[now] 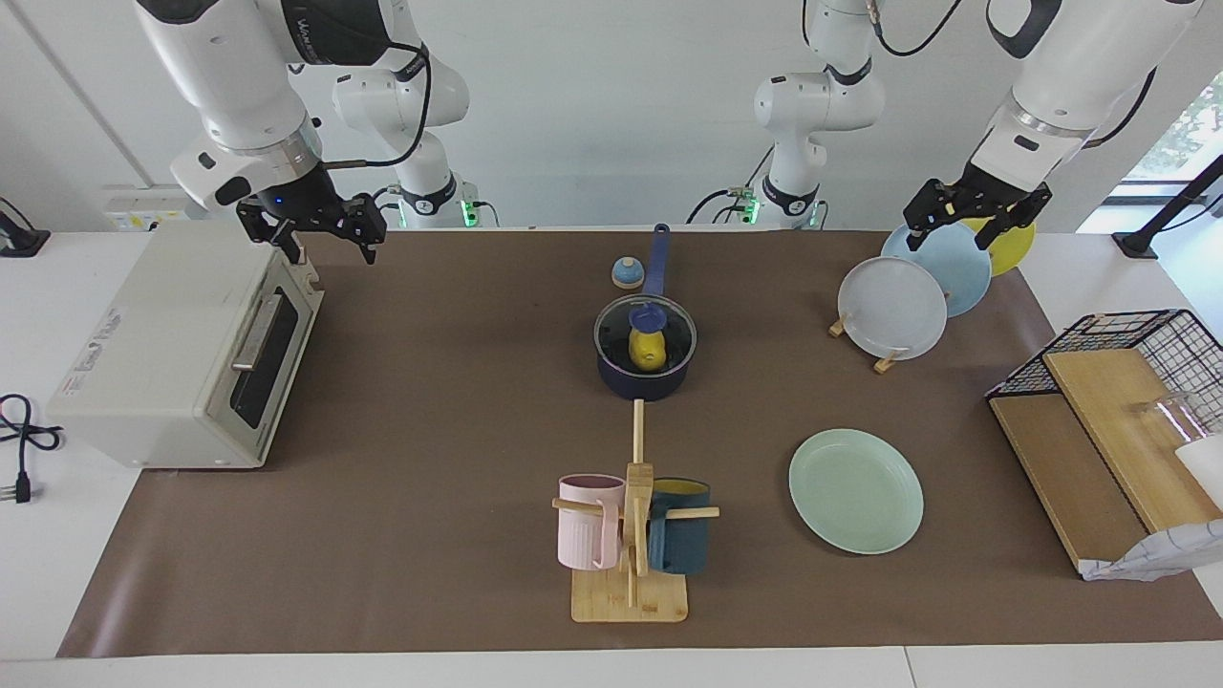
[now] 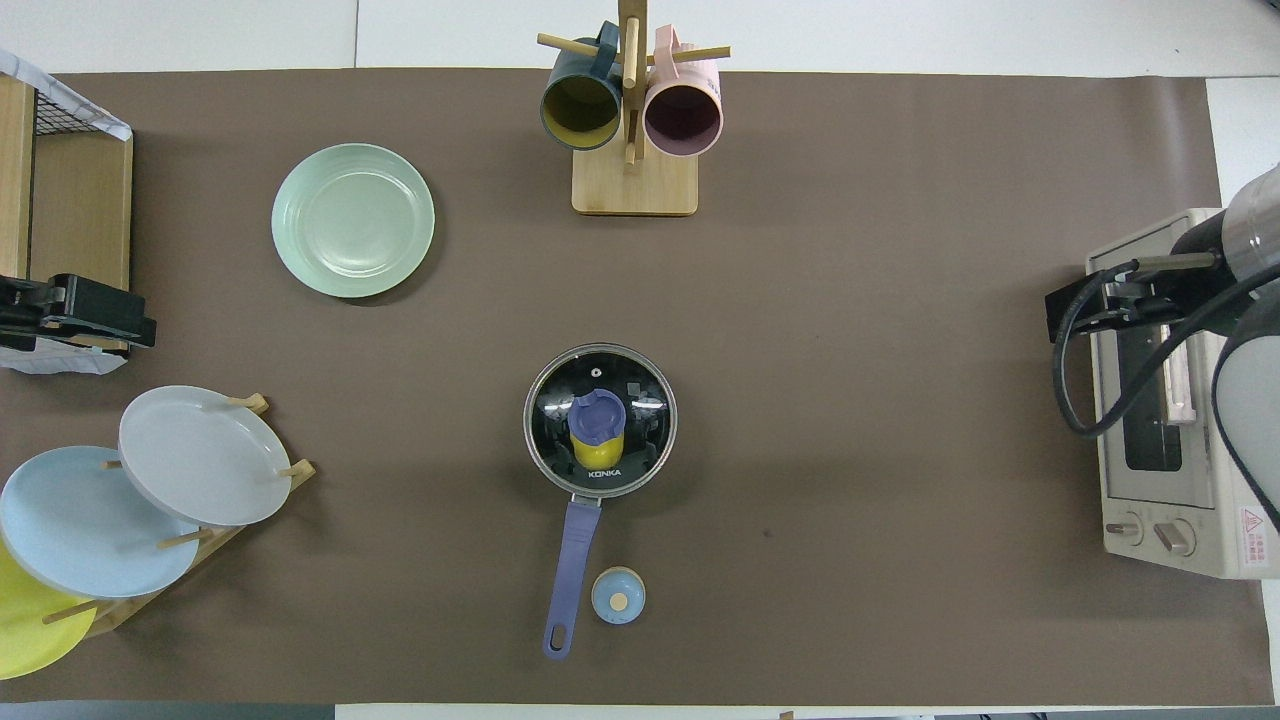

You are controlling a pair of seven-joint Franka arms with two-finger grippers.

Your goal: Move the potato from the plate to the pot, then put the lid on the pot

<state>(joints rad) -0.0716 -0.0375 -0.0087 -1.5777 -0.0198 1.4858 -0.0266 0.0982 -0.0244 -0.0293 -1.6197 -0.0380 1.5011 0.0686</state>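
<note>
Potato (image 1: 648,350) — lumpy, glossy — under glass lid (image 1: 646,330)

Potato (image 1: 648,350) in lidded pot (image 1: 642,377), mint plate (image 1: 856,490) bare, both tools raised apart.

Both arms have glossy white rounded link shells with dark grey joint bands. Black cables loop along the upper links. Each arm ends in a black two-finger unit: right hand (image 1: 323,239), left hand (image 1: 965,227). Green indicator lights glow at both bases.
</note>
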